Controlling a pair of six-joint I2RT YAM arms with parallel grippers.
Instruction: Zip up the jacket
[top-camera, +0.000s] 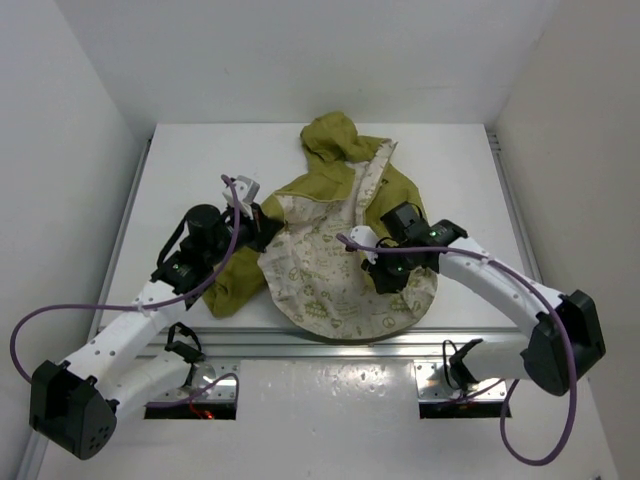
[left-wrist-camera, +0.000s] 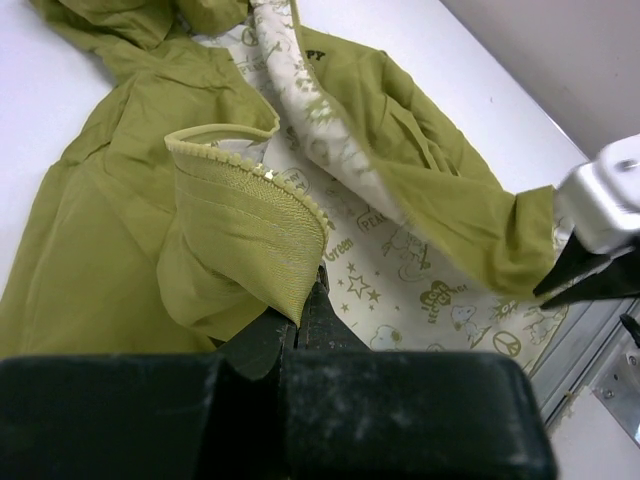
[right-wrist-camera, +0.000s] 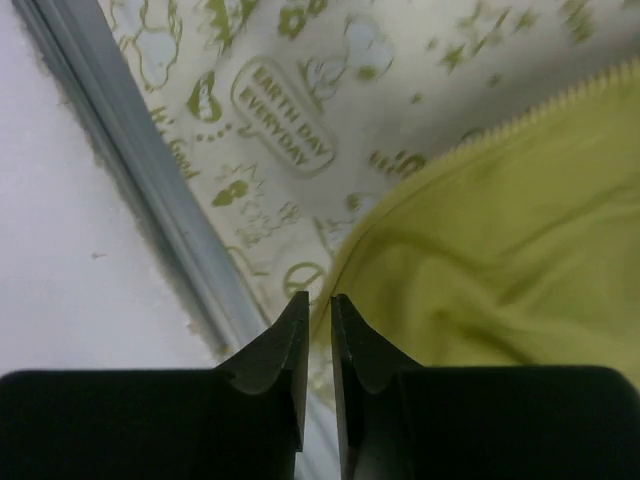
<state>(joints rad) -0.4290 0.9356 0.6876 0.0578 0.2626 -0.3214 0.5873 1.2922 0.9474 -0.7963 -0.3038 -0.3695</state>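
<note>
The olive-green jacket (top-camera: 240, 275) lies open on the table with its cream printed lining (top-camera: 325, 270) facing up and its hood (top-camera: 335, 135) at the far side. My left gripper (top-camera: 262, 230) is shut on the jacket's left front edge; in the left wrist view the jaws (left-wrist-camera: 300, 300) pinch a lifted olive flap (left-wrist-camera: 240, 235) bordered by zipper teeth (left-wrist-camera: 250, 165). My right gripper (top-camera: 385, 272) is at the right front edge near the hem. In the right wrist view its jaws (right-wrist-camera: 319, 300) are almost together, with the olive edge (right-wrist-camera: 500, 250) running into the slit.
An aluminium rail (top-camera: 330, 350) runs along the table's near edge, just under the jacket hem, and shows in the right wrist view (right-wrist-camera: 130, 170). White walls enclose the table on three sides. My right gripper's fingers (left-wrist-camera: 585, 270) show at the right of the left wrist view.
</note>
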